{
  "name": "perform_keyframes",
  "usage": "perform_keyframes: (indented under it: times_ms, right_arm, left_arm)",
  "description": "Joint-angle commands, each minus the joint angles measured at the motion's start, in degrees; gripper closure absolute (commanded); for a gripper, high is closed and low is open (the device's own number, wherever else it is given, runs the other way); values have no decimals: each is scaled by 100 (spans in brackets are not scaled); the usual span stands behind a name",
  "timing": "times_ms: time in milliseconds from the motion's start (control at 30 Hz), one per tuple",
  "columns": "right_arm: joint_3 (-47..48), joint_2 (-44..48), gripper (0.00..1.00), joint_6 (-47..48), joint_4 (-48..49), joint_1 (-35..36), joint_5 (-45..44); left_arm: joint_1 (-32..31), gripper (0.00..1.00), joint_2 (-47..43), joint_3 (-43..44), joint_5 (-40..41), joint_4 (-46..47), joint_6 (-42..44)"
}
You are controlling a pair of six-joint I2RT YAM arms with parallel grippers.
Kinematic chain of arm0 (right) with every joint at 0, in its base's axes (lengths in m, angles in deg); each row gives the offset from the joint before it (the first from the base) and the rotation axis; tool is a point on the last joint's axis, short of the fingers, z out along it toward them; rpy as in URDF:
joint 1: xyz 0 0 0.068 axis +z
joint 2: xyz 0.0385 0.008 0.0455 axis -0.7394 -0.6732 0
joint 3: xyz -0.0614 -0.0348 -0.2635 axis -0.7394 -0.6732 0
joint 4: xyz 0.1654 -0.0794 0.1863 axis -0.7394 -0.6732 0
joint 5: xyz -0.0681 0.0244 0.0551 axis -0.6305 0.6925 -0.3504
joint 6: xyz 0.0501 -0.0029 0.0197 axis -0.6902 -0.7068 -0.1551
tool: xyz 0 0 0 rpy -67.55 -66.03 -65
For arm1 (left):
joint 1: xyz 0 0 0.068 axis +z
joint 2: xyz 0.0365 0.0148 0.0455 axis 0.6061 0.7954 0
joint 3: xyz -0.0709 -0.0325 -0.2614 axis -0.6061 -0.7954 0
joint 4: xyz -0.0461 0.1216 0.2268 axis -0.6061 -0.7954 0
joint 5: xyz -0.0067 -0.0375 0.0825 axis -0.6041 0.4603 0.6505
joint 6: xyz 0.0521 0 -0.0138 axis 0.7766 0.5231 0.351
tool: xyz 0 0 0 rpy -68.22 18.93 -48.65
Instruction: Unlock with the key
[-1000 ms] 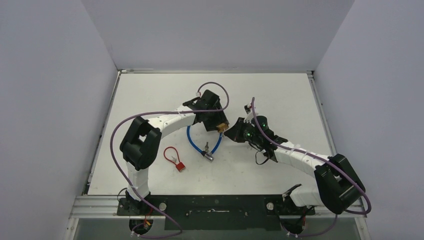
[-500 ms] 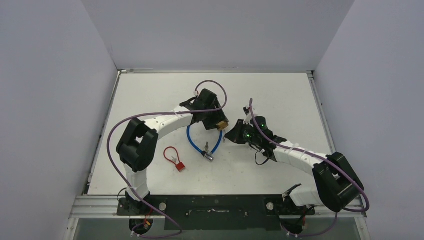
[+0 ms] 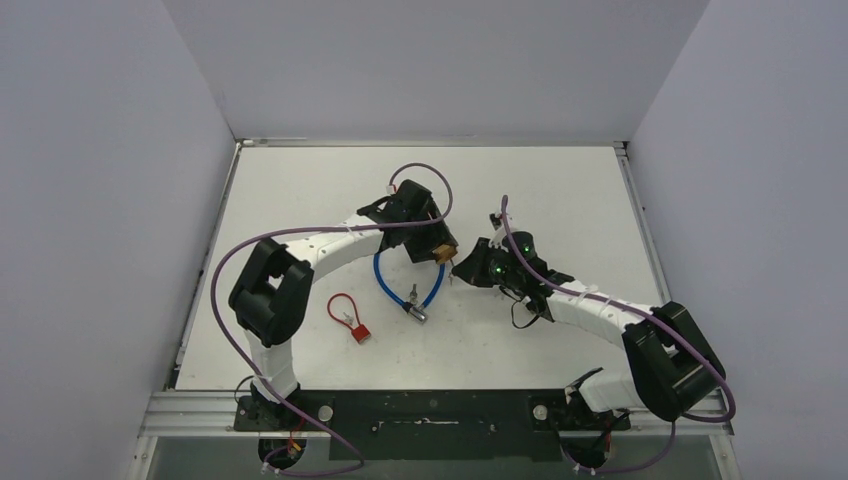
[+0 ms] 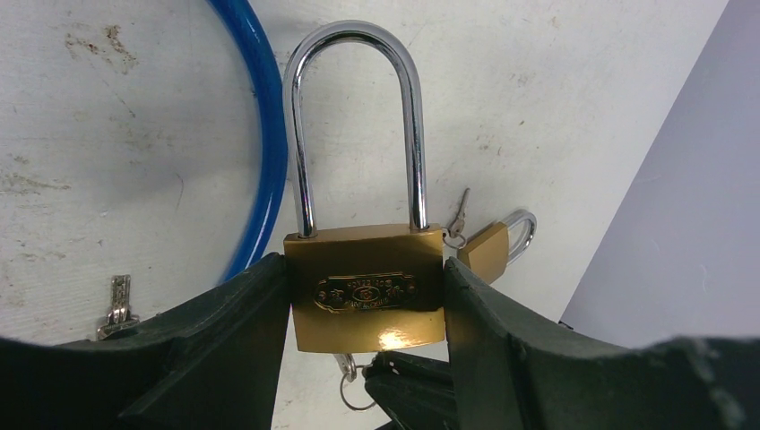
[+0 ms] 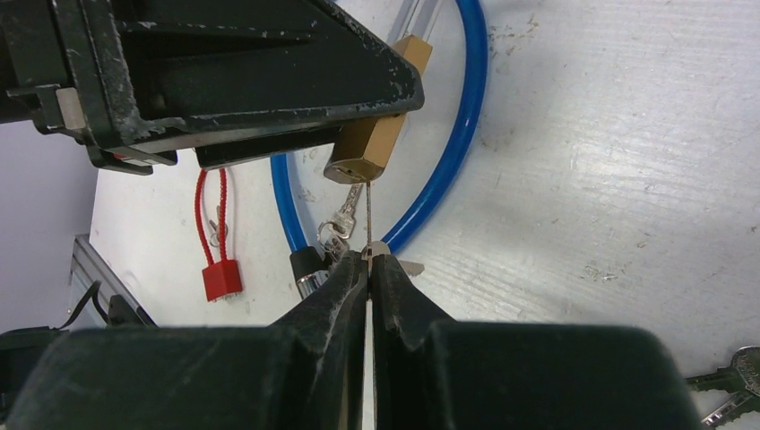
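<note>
Right pincer [image 5: 368, 264] first: pinched tight on the key [image 5: 368, 215], thin blade standing straight up out of the fingertips. The tip is right at the underside of the brass padlock [image 5: 372, 143]. Whether it has entered the keyhole, I can't tell from here.

The padlock sits just above, gripped across its body by the left pincer [image 4: 366, 309], jaws partway apart with a finger on each side. The shackle points away and looks seated in the body, so I'd say it's locked.

The risks, as I judge them: that blade is slim, and if it meets the hole at a slant it may skid off the brass or twist in the grip. Turn it hard and the padlock could swivel between the left fingers, since only its flanks are held.

Below lies a blue cable loop [image 5: 466, 134] on the table [image 3: 560, 190], with a small red lock [image 5: 220, 278] further out. A second small padlock [image 4: 488, 251] and spare keys [image 5: 730, 394] lie well apart.

No box, tray or bin in sight, so no contents to report.
</note>
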Motion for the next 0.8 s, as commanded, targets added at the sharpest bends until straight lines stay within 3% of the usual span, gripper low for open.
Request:
perform_keyframes:
  times_ms: [0,767]
  right_arm:
    - [198,-50,100,4,378,-33,158]
    - [193,-3,100,-7,523,-243,291]
  left_arm:
    - [49,100,-511,80,-159,528,-69]
    - [58,100,-483,66,-142,553,-104]
